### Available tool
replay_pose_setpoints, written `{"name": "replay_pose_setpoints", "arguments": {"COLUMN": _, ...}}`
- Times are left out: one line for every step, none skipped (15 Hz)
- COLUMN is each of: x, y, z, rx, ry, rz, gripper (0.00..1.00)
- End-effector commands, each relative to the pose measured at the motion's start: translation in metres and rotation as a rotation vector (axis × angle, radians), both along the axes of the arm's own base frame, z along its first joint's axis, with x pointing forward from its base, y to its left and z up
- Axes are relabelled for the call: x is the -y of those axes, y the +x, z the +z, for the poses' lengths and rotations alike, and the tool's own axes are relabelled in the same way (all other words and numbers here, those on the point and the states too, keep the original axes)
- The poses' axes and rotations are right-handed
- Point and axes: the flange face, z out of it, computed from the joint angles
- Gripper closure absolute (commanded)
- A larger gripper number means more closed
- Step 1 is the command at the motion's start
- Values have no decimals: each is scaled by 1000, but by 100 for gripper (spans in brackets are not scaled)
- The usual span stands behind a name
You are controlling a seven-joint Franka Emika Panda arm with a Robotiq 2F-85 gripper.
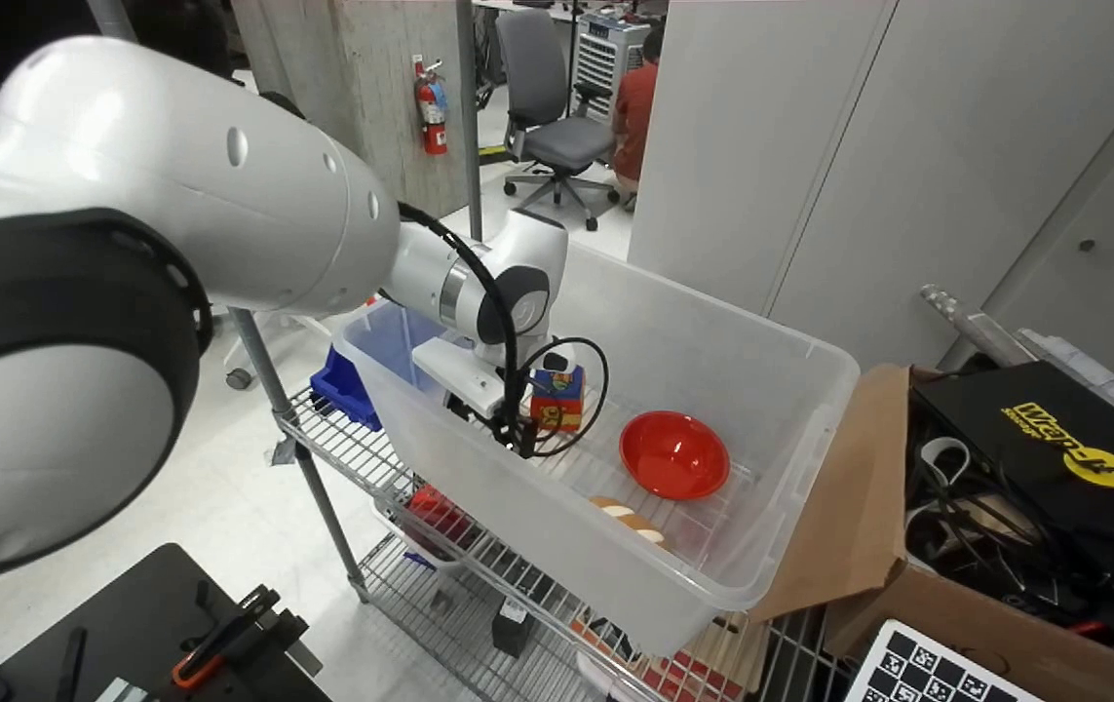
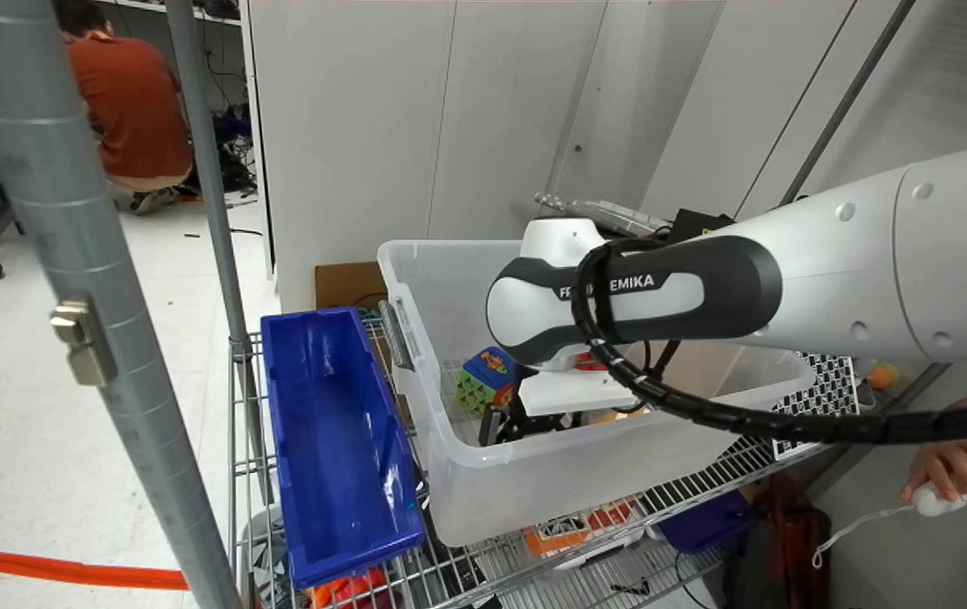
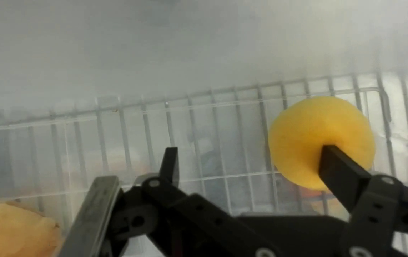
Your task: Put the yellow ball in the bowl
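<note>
Pale grey wall panels (image 1: 761, 117) fill the back; person in a rust-red shirt (image 2: 132, 110) crouches, grey office chair (image 1: 566, 141) near them. Metal wire shelf (image 1: 371, 453) carries a big translucent white plastic tub (image 1: 712, 322). Long blue plastic bin (image 2: 335, 474) next to one end, brown cardboard box (image 1: 849, 487) by the other. I have the white-and-grey jointed arm (image 1: 196, 185) reaching over the tub in both exterior views, black two-finger gripper (image 3: 249, 149) down inside. Fingers (image 3: 343, 175) are wide apart in the wrist view. Yellow rounded ball (image 3: 296, 135) lies on the tub's see-through floor, partly behind the finger on that view's right; I can't tell whether they touch. Other finger is well apart from it. Glossy round red bowl (image 1: 675, 455) stands upright on the tub floor in an exterior view, ball outside it. Brown loaf-shaped piece with white stripes (image 1: 628, 515) lies near the bowl; I catch its end at the wrist view's lower left. Multicoloured toy cube (image 2: 487, 381) sits close to the gripper.
</note>
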Motion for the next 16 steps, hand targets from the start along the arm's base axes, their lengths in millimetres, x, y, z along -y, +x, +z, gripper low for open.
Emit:
{"name": "replay_pose_setpoints", "arguments": {"x": -14, "y": 14, "z": -14, "rx": 80, "ry": 24, "rz": 76, "gripper": 0}}
{"name": "replay_pose_setpoints", "arguments": {"x": -18, "y": 16, "z": -13, "rx": 107, "ry": 44, "rz": 93, "gripper": 0}}
{"name": "replay_pose_setpoints", "arguments": {"x": -22, "y": 17, "z": -14, "rx": 123, "ry": 61, "rz": 104, "gripper": 0}}
{"name": "replay_pose_setpoints", "arguments": {"x": -26, "y": 17, "z": -15, "rx": 126, "ry": 83, "rz": 99, "gripper": 0}}
{"name": "replay_pose_setpoints", "arguments": {"x": -30, "y": 16, "z": -17, "rx": 122, "ry": 104, "rz": 83, "gripper": 0}}
{"name": "replay_pose_setpoints", "arguments": {"x": -35, "y": 12, "z": -24, "rx": 101, "ry": 122, "rz": 58, "gripper": 0}}
{"name": "replay_pose_setpoints", "arguments": {"x": -38, "y": 8, "z": -28, "rx": 81, "ry": 140, "rz": 39, "gripper": 0}}
{"name": "replay_pose_setpoints", "arguments": {"x": -41, "y": 5, "z": -34, "rx": 61, "ry": 162, "rz": 11, "gripper": 0}}
{"name": "replay_pose_setpoints", "arguments": {"x": -44, "y": 3, "z": -38, "rx": 45, "ry": 183, "rz": -15, "gripper": 9}}
{"name": "replay_pose_setpoints", "arguments": {"x": -42, "y": 6, "z": -34, "rx": 39, "ry": 205, "rz": -43, "gripper": 28}}
{"name": "replay_pose_setpoints", "arguments": {"x": -41, "y": 8, "z": -35, "rx": 36, "ry": 224, "rz": -70, "gripper": 34}}
{"name": "replay_pose_setpoints", "arguments": {"x": -40, "y": 11, "z": -33, "rx": 37, "ry": 241, "rz": -93, "gripper": 42}}
{"name": "replay_pose_setpoints", "arguments": {"x": -38, "y": 14, "z": -31, "rx": 44, "ry": 254, "rz": -111, "gripper": 51}}
{"name": "replay_pose_setpoints", "arguments": {"x": -37, "y": 16, "z": -29, "rx": 52, "ry": 260, "rz": -121, "gripper": 58}}
{"name": "replay_pose_setpoints", "arguments": {"x": -35, "y": 18, "z": -27, "rx": 52, "ry": 260, "rz": -130, "gripper": 66}}
{"name": "replay_pose_setpoints", "arguments": {"x": -33, "y": 19, "z": -24, "rx": 54, "ry": 261, "rz": -142, "gripper": 72}}
